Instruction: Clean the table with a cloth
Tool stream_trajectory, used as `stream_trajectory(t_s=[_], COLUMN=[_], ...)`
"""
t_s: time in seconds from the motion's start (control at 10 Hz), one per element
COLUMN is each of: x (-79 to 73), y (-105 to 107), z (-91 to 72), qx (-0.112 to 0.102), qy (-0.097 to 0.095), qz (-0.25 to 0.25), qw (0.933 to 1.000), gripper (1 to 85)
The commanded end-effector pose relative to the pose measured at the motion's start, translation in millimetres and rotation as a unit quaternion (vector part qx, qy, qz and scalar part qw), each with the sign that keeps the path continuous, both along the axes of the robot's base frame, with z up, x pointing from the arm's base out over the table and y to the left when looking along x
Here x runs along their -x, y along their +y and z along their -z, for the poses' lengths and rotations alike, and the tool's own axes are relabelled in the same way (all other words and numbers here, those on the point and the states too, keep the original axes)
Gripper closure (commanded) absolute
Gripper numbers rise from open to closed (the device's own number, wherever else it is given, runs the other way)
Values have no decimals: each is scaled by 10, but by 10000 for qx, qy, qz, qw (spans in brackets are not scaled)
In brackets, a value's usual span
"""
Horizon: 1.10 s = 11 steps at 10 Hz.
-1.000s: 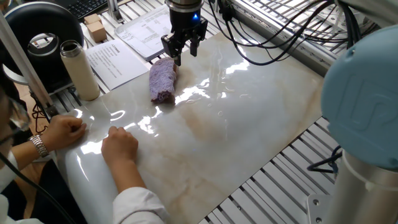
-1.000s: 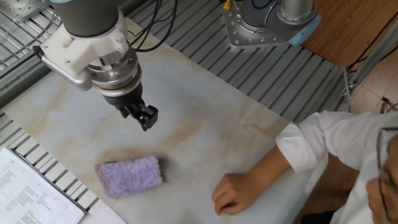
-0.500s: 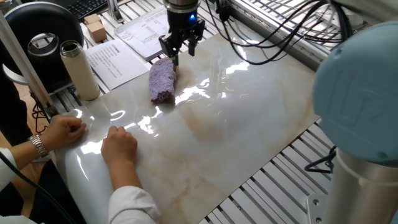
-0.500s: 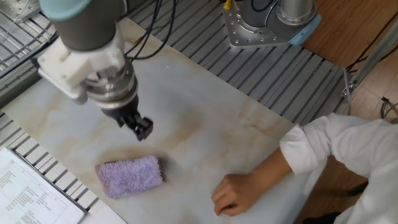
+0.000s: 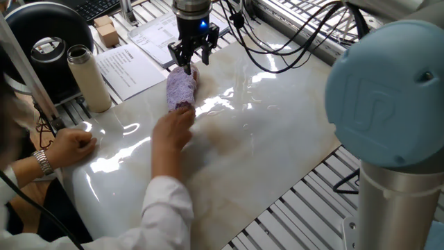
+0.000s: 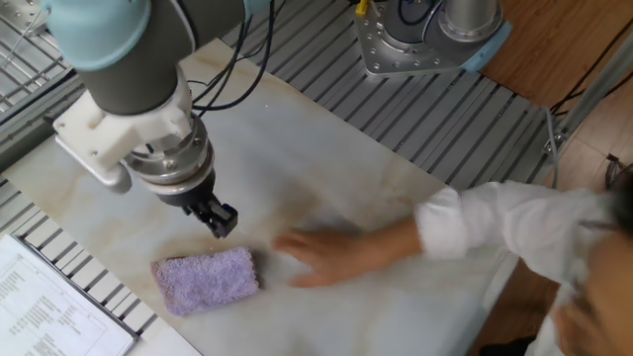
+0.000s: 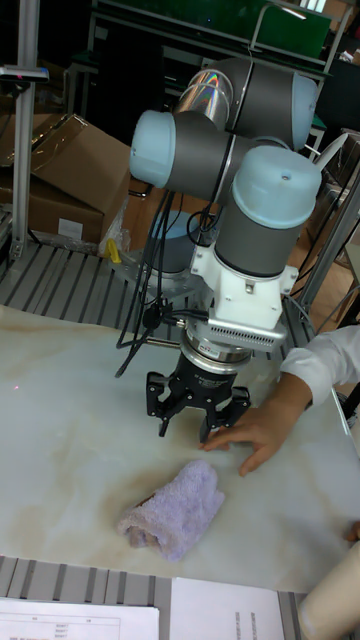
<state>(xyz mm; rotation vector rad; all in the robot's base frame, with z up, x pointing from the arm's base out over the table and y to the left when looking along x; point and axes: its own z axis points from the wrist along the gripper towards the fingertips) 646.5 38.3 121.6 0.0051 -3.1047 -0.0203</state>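
Black and spread wide, my gripper [image 7: 196,412] hangs just above the far end of the lavender cloth [image 7: 172,509], holding nothing. The cloth lies lumpy on the glossy marble table [image 5: 277,146], near its paper-side edge. A person's hand [image 6: 331,255] reaches across the slab close beside the cloth. White printed sheets [image 5: 128,67] and a cream bottle [image 5: 88,78] stand beyond the table's edge.

- One cloth [image 5: 181,89]
- One surface [image 5: 277,139]
- One pincer [image 5: 189,64]
- One bottle [image 5: 89,79]
- Two hands [image 5: 172,127] [image 5: 71,146]
- Two paper sheets [image 5: 130,68] [image 5: 159,36]
- Two small boxes [image 5: 105,31]
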Motion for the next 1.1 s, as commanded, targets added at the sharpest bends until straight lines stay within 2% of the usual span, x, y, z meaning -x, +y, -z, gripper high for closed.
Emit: stream_trajectory(t_s=[0.0, 0.2, 0.4, 0.8, 1.0], x=[-19, -172, -334, -346, -370], y=[80, 211, 292, 275, 337], z=[4, 167, 340, 328, 323], qx=[-141, -214, -183, -187, -239], qy=[32, -73, -165, -153, -204], qz=[-34, 53, 94, -60, 27], qw=[9999, 9997, 9997, 9997, 9995], gripper=[303, 303, 303, 303, 303])
